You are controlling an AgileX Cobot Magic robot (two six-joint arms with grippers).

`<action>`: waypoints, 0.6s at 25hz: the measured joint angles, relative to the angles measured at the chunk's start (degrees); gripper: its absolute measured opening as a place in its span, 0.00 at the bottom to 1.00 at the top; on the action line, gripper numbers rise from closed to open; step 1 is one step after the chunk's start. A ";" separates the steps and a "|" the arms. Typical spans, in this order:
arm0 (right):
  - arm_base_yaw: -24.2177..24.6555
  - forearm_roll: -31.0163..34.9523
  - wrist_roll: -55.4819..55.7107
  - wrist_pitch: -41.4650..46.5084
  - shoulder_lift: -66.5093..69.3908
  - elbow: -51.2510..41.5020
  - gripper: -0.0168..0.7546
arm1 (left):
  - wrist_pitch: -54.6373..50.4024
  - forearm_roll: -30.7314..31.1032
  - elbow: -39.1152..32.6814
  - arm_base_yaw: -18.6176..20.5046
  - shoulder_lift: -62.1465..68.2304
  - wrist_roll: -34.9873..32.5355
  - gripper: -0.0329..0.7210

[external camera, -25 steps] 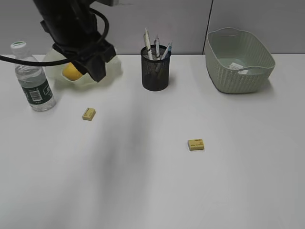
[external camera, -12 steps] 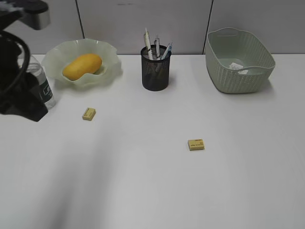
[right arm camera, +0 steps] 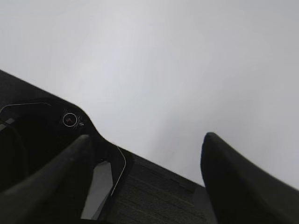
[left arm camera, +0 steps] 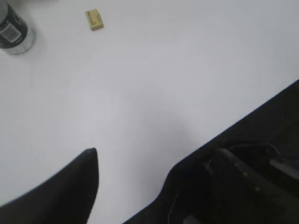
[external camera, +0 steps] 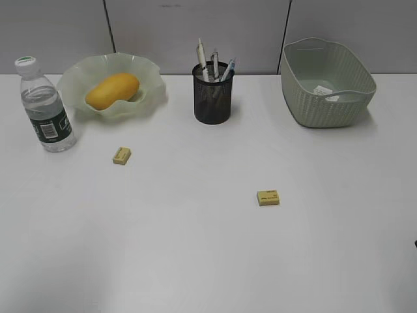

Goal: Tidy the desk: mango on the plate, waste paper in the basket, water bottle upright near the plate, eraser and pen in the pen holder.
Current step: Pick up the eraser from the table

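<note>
both grippers, left gripper [left arm camera: 140, 186] and right gripper [right arm camera: 145, 177], hang spread and empty at the desk's near edge, mango [external camera: 113, 90] far ahead in the plate [external camera: 148, 75], two erasers [external camera: 121, 155] unpicked.

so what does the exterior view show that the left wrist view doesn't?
Exterior only: the mango in the plate, the pen holder with pens, the basket holding waste paper, and the eraser right of centre. Left wrist only: the open left tool, empty, and the desk's front edge. Both: the water bottle upright, the left-hand eraser, and the white desk.
</note>
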State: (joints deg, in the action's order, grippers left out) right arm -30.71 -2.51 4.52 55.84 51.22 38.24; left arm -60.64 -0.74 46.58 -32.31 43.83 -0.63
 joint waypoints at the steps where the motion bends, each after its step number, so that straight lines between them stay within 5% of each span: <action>1: 0.00 -0.34 0.00 0.00 1.54 1.27 0.75 | -0.06 -0.04 -1.09 0.00 -2.52 0.97 0.81; 15: 0.00 3.14 0.05 -2.57 32.12 18.10 0.75 | -9.06 0.20 -12.09 0.00 -22.62 7.89 0.81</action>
State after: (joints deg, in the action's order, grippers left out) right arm -30.71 0.63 4.58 53.27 83.33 56.34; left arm -69.70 -0.54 34.49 -32.31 21.21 7.26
